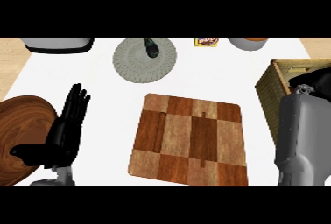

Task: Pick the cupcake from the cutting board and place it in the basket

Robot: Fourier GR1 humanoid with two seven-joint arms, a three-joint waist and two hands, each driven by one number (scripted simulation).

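Observation:
The wooden checkered cutting board lies in the middle of the white counter with nothing on it. No cupcake shows anywhere. The wicker basket stands at the right edge. My right forearm runs up along the right side and its black hand is over the basket's inside, mostly cut off by the picture's edge. My left hand rests open at the left, fingers straight and pointing away, between the board and a wooden plate.
A dark wooden plate lies at the far left beside my left hand. A grey round plate with a dark object on it sits behind the board. A grey-white container, a small yellow box and a bowl line the far edge.

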